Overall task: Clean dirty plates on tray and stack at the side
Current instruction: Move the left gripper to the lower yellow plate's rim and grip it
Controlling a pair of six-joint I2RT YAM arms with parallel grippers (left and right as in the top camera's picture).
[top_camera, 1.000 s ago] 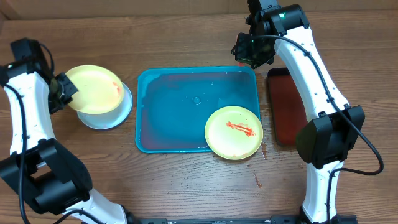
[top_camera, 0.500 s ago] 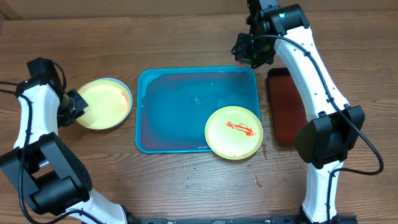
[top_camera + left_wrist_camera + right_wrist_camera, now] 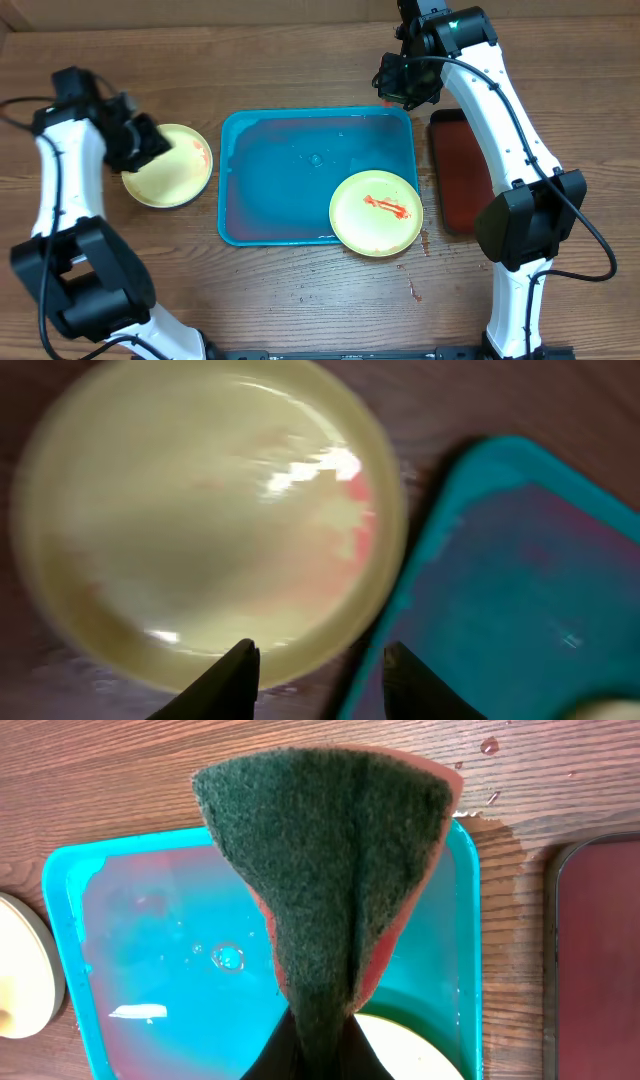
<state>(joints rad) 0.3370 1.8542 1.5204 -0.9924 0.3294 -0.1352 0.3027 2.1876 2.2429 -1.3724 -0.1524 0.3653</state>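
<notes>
Left gripper (image 3: 320, 672) — fingers apart, above smeared yellow plate (image 3: 178, 170) at frame left. Right gripper (image 3: 405, 88) — clamped on green sponge (image 3: 320, 870) near tray (image 3: 290, 190) upper-right corner; second smeared plate (image 3: 376, 212) lower right.

The tray (image 3: 270, 190) lies open leftward; a plate (image 3: 376, 212) blocks its near-right corner.

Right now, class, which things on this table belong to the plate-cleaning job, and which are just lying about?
Belong to the job:
turquoise tray
smeared plate resting on it
side plate off the tray
green sponge

Just lying about:
dark red-brown tray
</notes>
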